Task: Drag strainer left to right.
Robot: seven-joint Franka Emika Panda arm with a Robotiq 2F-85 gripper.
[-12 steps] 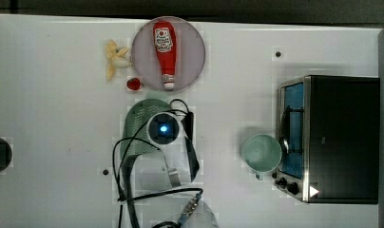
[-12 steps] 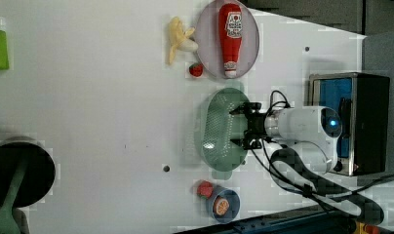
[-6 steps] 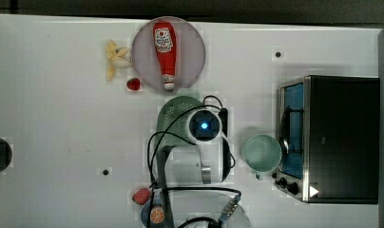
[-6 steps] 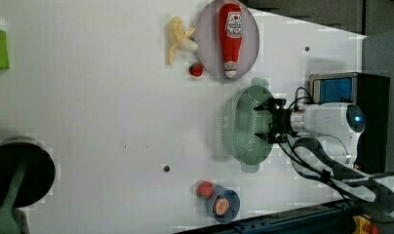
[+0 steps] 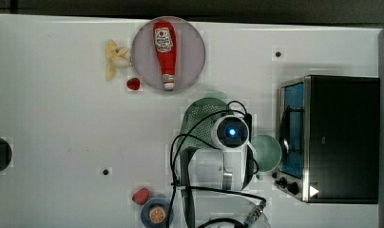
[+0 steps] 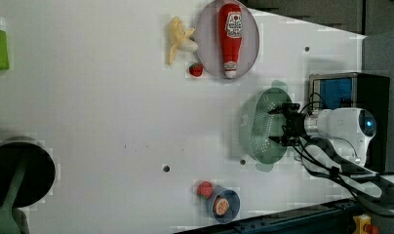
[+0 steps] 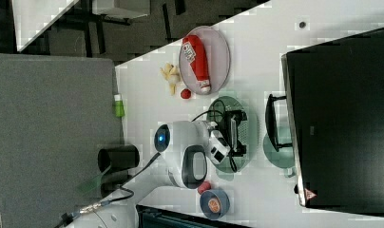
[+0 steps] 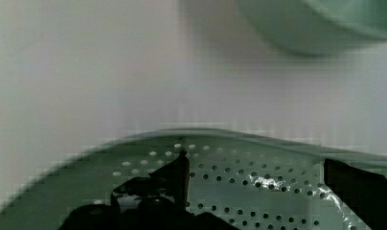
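Note:
The strainer (image 5: pixel 196 118) is a pale green oblong colander lying right of the table's middle in the top view, half hidden under the arm. It lies close beside the round mint-green cup (image 5: pixel 270 152), which stands toward the top view's right. My gripper (image 6: pixel 276 126) is open, with its black fingers spread apart down inside the strainer (image 6: pixel 257 131). The wrist view shows the perforated inner wall of the strainer (image 8: pixel 278 196) between the fingers, with the cup (image 8: pixel 321 24) beyond its rim. In the right view the gripper (image 7: pixel 233 135) sits in the strainer (image 7: pixel 249 128).
A black toaster oven (image 5: pixel 342 137) stands at the top view's right, just past the cup. A plate (image 5: pixel 192 52) holding a ketchup bottle (image 5: pixel 165 50) lies at the back, with a banana (image 5: pixel 115 59) and a strawberry (image 5: pixel 133 84). A blue bowl (image 5: pixel 157 213) sits near the front edge.
The arm and the strainer have slid steadily toward the top view's right, from the table's middle to beside the cup. The gripper has stayed open inside the strainer.

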